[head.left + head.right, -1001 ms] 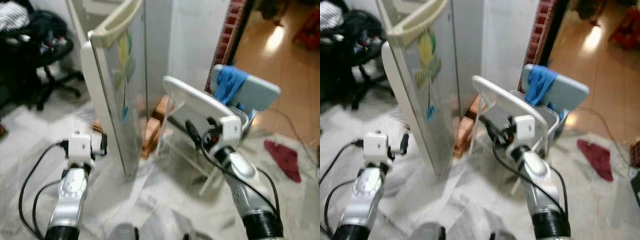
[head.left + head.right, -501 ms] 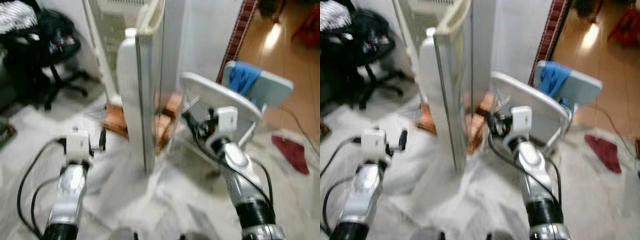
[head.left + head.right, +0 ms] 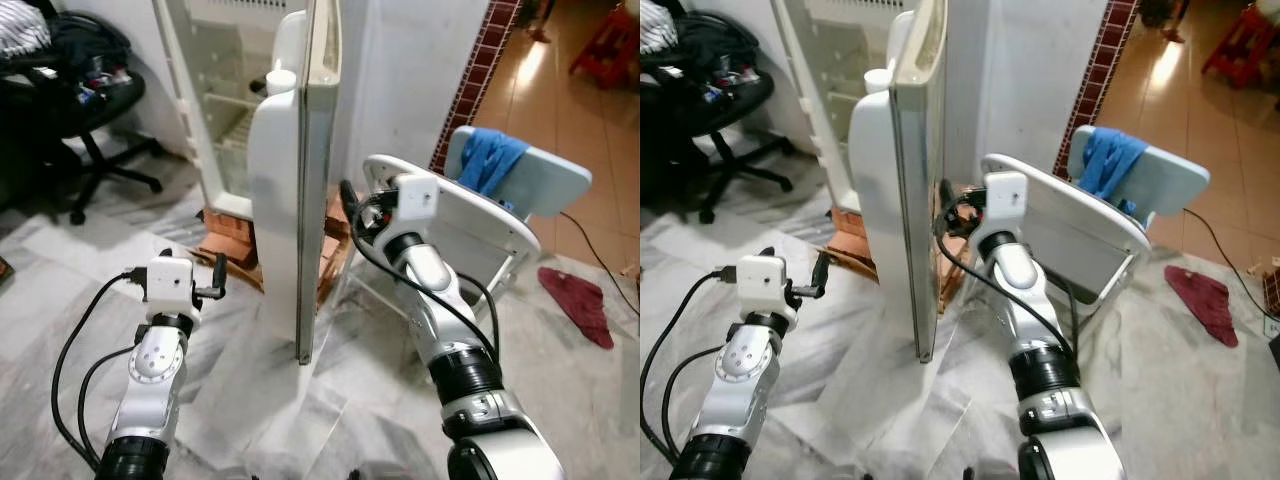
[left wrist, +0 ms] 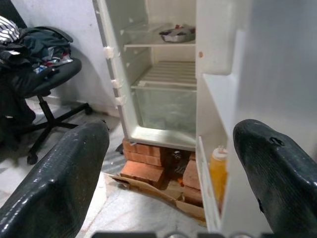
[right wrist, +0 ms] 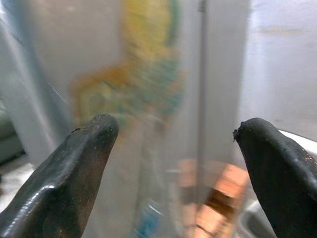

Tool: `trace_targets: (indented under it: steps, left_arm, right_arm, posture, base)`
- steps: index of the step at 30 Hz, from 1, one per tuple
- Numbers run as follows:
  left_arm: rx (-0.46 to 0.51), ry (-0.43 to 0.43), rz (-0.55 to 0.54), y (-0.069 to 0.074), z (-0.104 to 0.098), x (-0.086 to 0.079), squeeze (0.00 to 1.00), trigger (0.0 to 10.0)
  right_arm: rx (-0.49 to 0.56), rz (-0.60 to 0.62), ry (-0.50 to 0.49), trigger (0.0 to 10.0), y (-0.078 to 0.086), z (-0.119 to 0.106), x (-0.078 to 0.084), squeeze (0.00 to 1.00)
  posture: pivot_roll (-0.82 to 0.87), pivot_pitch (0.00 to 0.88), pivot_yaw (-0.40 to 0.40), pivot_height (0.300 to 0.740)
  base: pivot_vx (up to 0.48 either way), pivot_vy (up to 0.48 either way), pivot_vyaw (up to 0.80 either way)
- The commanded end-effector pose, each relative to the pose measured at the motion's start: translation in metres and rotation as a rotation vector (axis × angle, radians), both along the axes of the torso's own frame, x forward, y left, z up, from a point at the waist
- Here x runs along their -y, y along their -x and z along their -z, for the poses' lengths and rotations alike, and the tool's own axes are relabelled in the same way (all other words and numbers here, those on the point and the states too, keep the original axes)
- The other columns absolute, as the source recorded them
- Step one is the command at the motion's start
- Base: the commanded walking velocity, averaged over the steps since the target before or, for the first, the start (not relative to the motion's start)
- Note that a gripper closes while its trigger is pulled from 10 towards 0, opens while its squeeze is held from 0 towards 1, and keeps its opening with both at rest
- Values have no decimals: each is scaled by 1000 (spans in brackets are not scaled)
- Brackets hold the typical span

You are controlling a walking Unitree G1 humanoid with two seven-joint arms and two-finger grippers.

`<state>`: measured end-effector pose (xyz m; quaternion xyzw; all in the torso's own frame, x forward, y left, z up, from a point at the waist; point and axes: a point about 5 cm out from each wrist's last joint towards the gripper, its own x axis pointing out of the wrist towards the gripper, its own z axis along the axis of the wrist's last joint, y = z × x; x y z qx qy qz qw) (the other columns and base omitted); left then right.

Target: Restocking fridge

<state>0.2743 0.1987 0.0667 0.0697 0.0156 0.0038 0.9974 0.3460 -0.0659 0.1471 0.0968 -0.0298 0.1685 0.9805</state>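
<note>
The fridge (image 3: pixel 230 110) stands open ahead, its door (image 3: pixel 300 190) edge-on between the arms, and the right gripper (image 3: pixel 347 200), fingers apart and empty, is just beside its outer face, nearer than the spread, empty left gripper (image 3: pixel 215 275).

Bright, even daylight — eye views sharp, right wrist view blurred.

A white plastic chair (image 3: pixel 470 215) stands on the marble floor (image 3: pixel 60 300). A blue cloth (image 3: pixel 487 160) is draped over the chair's upper edge. A dark red rag (image 3: pixel 578 305) lies on the floor near the chair, on its right. Well apart from the chair, a black office chair (image 3: pixel 75 110) piled with dark clothes (image 4: pixel 37 39) stands by the wall. Beyond the plastic chair, a strip of red-brown tiles (image 3: pixel 470 75) runs up the wall's edge.
</note>
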Motion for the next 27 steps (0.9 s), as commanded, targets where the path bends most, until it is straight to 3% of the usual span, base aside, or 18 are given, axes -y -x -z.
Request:
trace_targets:
  steps: [1, 3, 4, 5, 6, 8, 10, 11, 15, 17, 20, 21, 22, 27]
  left_arm:
    - [-10, -4, -14, 2, 2, -3, 0, 10000]
    - [-9, -4, -14, 2, 2, -3, 0, 10000]
    - [-2, 0, -17, 2, 1, -3, 0, 10000]
    - [1, 1, -20, 3, 1, -3, 0, 10000]
    - [1, 1, -20, 3, 1, -3, 0, 10000]
    - [3, 4, -23, 4, 1, -3, 0, 10000]
    - [3, 5, -22, 4, 2, -2, 0, 10000]
    - [3, 5, -22, 4, 2, -2, 0, 10000]
    - [-2, 5, -27, 2, 2, -2, 0, 10000]
    - [-5, 4, -26, 2, 2, -2, 0, 10000]
    - [-5, 4, -1, 0, 0, 1, 0, 10000]
    - [-5, 4, -1, 0, 0, 1, 0, 10000]
    - [-2, 3, 13, 0, -1, 4, 0, 10000]
    - [20, -2, 56, 0, -5, 11, 0, 10000]
  right_arm:
    - [46, -95, -46, 10000, -2, -19, -22, 0]
    - [48, -111, -60, 10000, -3, -22, -25, 0]
    - [46, -441, -252, 10000, 17, -39, -47, 0]
    - [57, -601, -329, 10000, 30, -47, -53, 0]
    - [57, -601, -329, 10000, 30, -47, -53, 0]
    - [47, -750, -379, 10000, 47, -45, -50, 0]
    - [9, -622, -275, 10000, 39, -23, -36, 0]
    - [9, -622, -275, 10000, 39, -23, -36, 0]
    - [-61, -377, -79, 10000, 28, 16, -3, 0]
    - [-77, -322, -59, 10000, 28, 23, 5, 0]
    - [-136, -119, -42, 10000, 36, 39, 45, 0]
    - [-136, -119, -42, 10000, 36, 39, 45, 0]
    - [-156, -22, -35, 10000, 42, 45, 63, 0]
    - [-167, 173, 21, 10000, 48, 60, 88, 0]
  posture:
    - [-1, 0, -18, 740]
    - [-1, 0, -18, 740]
    - [11, 0, -28, 740]
    - [10, 0, -30, 740]
    - [10, 0, -30, 740]
    - [10, 0, -30, 740]
    - [10, 0, -30, 740]
    - [10, 0, -30, 740]
    - [-2, 0, -23, 740]
    - [-5, 0, -22, 740]
    - [-16, 0, -22, 740]
    - [-16, 0, -22, 740]
    - [-20, 0, -20, 740]
    - [-28, 0, -14, 740]
  base:
    - [0, 0, 0]
    - [0, 0, 0]
    - [0, 0, 0]
    - [0, 0, 0]
    - [0, 0, 0]
    - [0, 0, 0]
    - [0, 0, 0]
    - [0, 0, 0]
    - [0, 0, 0]
    - [0, 0, 0]
    - [0, 160, 0]
    - [0, 480, 0]
    - [0, 480, 0]
    - [0, 480, 0]
